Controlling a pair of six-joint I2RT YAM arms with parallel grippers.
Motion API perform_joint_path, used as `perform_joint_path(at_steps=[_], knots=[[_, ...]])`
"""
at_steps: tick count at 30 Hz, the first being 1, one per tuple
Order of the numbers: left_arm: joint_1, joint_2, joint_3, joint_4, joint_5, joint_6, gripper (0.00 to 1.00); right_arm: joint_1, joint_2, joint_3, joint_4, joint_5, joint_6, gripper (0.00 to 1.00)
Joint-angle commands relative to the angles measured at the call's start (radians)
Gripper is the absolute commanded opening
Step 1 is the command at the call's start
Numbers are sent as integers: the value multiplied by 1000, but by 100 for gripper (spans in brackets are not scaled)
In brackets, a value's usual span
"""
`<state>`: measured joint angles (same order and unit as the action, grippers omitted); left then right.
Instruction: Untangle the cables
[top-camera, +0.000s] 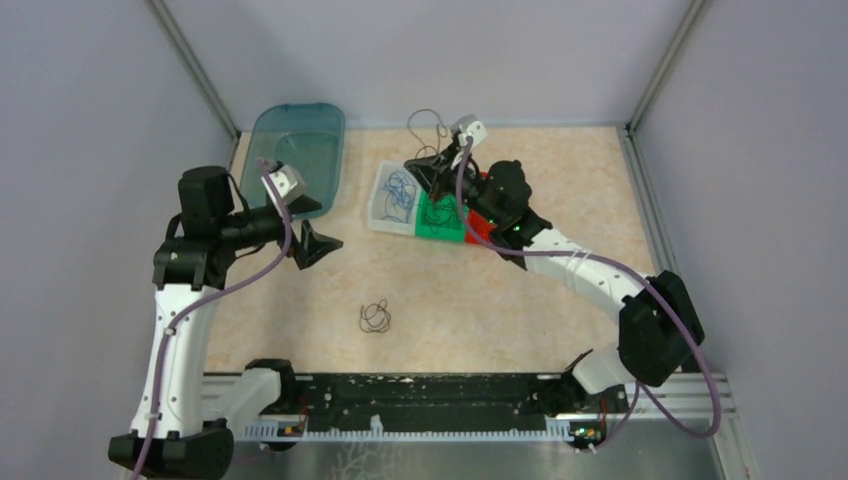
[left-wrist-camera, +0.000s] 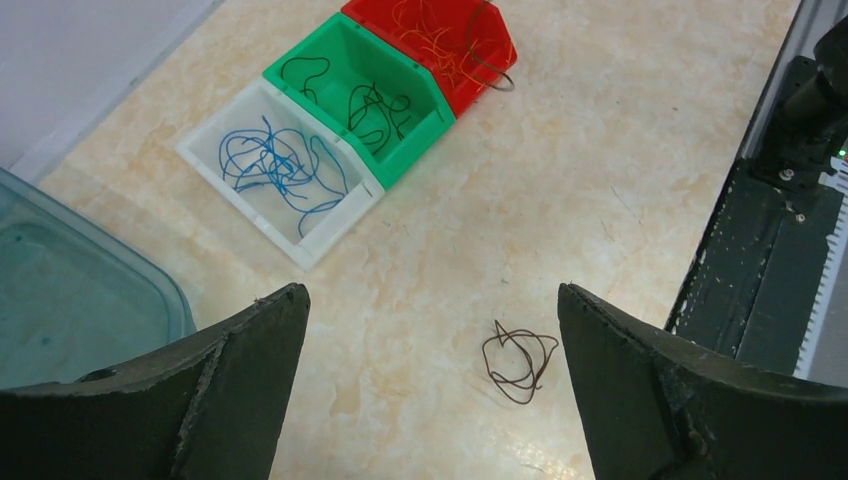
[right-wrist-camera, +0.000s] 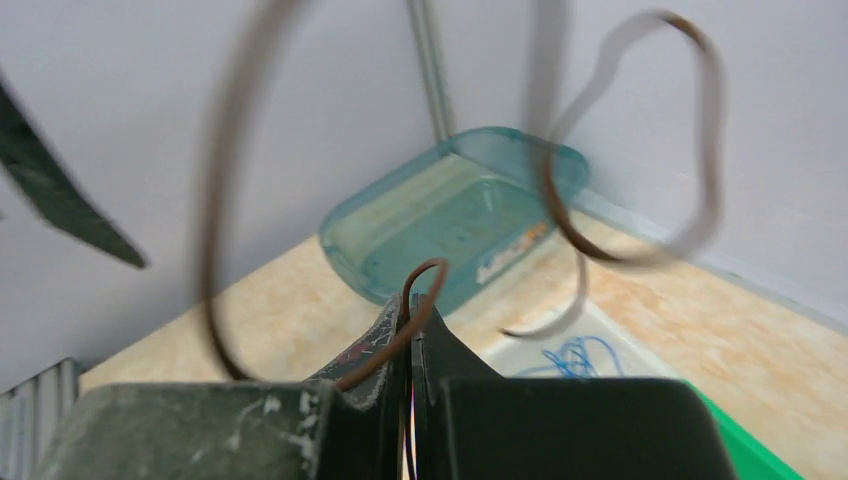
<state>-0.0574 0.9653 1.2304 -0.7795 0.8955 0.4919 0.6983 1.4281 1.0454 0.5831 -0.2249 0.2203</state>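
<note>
The right gripper (right-wrist-camera: 412, 322) is clenched on a brown wire (right-wrist-camera: 714, 150), which stands up from the shut jaws in big loose loops. In the top view this gripper hangs above the bins, and the loops reach toward the back wall. The left gripper (left-wrist-camera: 430, 290) is fully released, with nothing between its fingers (left-wrist-camera: 235, 385), and it hangs over the table (left-wrist-camera: 600, 150). Below it a small brown tangle (left-wrist-camera: 518, 360) lies on the bare table, well apart from the bins. Blue wires (left-wrist-camera: 275, 165) lie in the white bin (left-wrist-camera: 340, 225), dark wires (left-wrist-camera: 370, 105) in the green bin (left-wrist-camera: 420, 145), and orange wires (left-wrist-camera: 440, 40) in the red bin (left-wrist-camera: 475, 95). A teal tray (top-camera: 295, 150) sits near the white bin.
</note>
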Motion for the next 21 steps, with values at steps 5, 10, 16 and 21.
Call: perform_joint_path(at_steps=[5,10,16,21], knots=[[-3,-57,-52,-79,0,87,100,-107,66,31,-32,20,-68,0],[-3,-62,-42,-52,-23,70,100,-137,165,55,-33,56,-91,0],[-3,-65,-47,-34,-24,68,100,-143,309,106,-34,49,-63,0],[-3,-67,-49,-31,-29,78,100,-144,377,148,-60,26,-47,0]])
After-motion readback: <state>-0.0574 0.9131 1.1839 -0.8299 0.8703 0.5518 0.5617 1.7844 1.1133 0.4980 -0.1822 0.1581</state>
